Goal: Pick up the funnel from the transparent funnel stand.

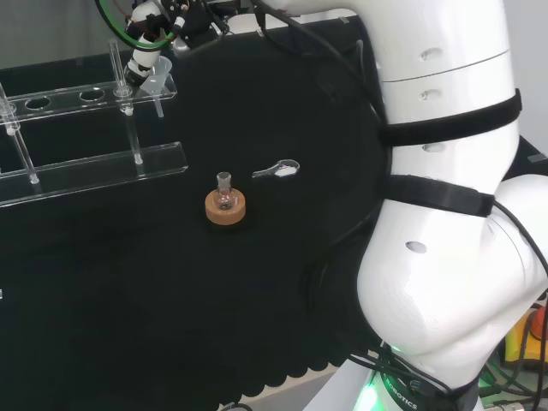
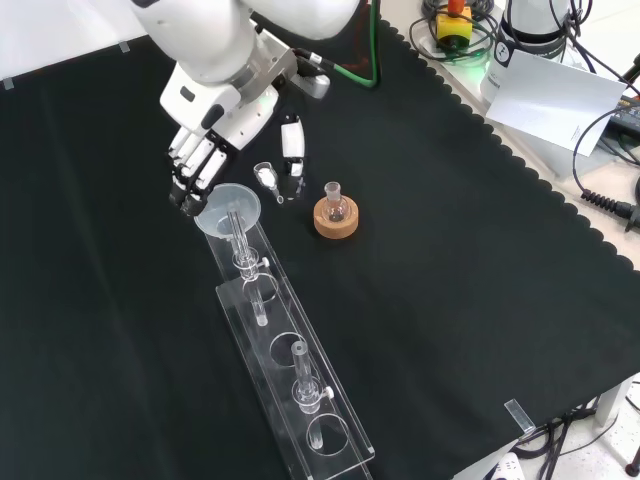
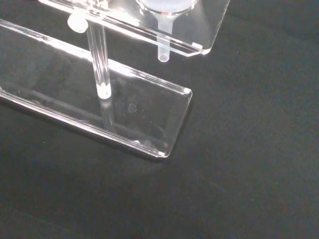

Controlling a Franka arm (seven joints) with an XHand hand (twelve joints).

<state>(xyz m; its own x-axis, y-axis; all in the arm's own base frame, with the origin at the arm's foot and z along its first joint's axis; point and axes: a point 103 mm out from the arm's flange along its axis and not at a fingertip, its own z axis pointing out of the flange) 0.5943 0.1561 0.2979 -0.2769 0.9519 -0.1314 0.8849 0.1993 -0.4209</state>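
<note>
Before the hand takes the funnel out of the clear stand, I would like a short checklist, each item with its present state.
1. Funnel seated in the end hole of the funnel stand, stem through the top plate: ok.
2. Hand close to the funnel rim in the front view: ok.
3. Fingers closed round the funnel: not ok; they lie beside the rim, and contact cannot be told.
4. Space above the funnel free for a straight lift: ok, though a glass tube in the stand rises close beside it.
5. Small flask on its cork ring and the clear spoon away from the lift path: ok.
6. Stand fixed to the cloth: cannot tell.
</note>
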